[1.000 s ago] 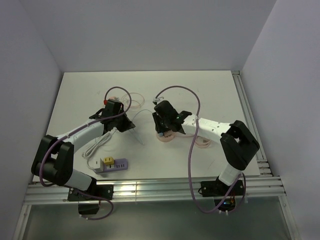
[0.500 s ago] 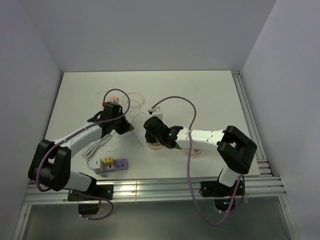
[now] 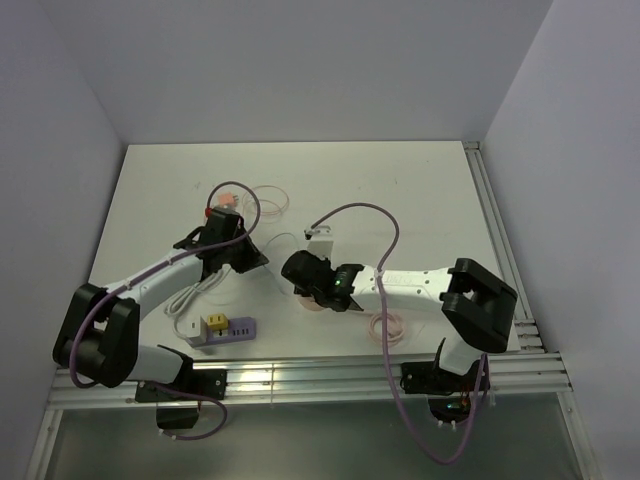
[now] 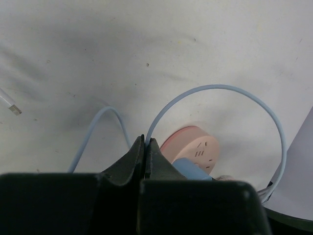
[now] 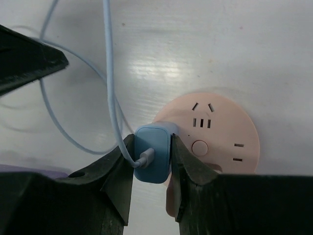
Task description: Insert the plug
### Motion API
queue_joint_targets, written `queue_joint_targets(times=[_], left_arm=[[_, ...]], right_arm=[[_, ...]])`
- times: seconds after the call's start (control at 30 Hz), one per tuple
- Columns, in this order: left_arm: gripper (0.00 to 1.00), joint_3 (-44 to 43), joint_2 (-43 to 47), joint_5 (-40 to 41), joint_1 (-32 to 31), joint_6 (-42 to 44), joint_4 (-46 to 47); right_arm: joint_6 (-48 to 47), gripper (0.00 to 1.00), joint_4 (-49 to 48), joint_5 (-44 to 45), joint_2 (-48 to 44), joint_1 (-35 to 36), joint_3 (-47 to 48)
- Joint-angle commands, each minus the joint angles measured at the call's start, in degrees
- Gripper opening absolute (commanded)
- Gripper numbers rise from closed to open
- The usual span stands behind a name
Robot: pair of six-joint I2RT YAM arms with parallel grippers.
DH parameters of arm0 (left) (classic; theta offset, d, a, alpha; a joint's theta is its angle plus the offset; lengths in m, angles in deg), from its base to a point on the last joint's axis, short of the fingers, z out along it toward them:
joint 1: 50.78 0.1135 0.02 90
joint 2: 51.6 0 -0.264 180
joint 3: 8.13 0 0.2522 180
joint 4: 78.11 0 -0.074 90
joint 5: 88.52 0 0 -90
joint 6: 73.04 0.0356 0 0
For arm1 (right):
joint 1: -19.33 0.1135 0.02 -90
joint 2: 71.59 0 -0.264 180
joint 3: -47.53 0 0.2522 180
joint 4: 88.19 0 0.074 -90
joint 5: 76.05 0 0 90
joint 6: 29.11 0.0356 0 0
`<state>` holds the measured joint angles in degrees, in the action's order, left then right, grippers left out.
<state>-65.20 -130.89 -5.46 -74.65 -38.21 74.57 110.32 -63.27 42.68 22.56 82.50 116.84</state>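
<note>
Blue plug [image 5: 152, 152] is clamped in the right tool [image 5: 151, 147] by the pink socket [image 5: 220, 142]; left tool [image 4: 145, 147] pressed together.

Light blue plug [image 5: 153, 160], paler blue cable [image 5: 110, 73]. Salmon-pink round socket [image 5: 220, 127] with dark slots. White table [image 3: 400, 190]. Lilac power strip [image 3: 238, 330] with yellow adapter [image 3: 213, 322]. Black right end effector [image 5: 152, 147].
</note>
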Motion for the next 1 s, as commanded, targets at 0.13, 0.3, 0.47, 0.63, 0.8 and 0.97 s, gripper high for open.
queue_joint_targets(times=[0.13, 0.3, 0.47, 0.63, 0.8, 0.97], left_arm=[[0.25, 2.7, 4.1, -2.7, -0.3, -0.5, 3.2], [0.46, 4.4, 6.2, -2.8, -0.3, -1.0, 2.4], [0.52, 6.0, 9.8, -2.6, -0.3, -1.9, 1.9], [0.56, 5.8, 13.1, -0.6, -0.6, -2.5, 0.1], [0.99, 4.0, 14.7, 0.3, -0.6, -1.2, -2.9], [0.99, -1.3, 17.1, 2.7, -0.7, -1.1, -9.8]], right_arm=[[-4.7, 0.45, 21.2, -1.9, -0.7, 0.5, -2.4], [-6.4, 0.66, 20.4, -3.4, -3.6, 0.8, -0.9], [-8.0, 0.77, 19.7, -5.0, -11.4, 2.1, -1.3], [-12.2, 0.79, 17.6, -7.9, -20.7, 2.2, -3.1], [-18.7, 0.79, 15.8, -19.7, -27.3, 2.2, -4.2], [-17.3, 0.79, 17.0, -17.7, -36.0, 2.3, -5.4]])
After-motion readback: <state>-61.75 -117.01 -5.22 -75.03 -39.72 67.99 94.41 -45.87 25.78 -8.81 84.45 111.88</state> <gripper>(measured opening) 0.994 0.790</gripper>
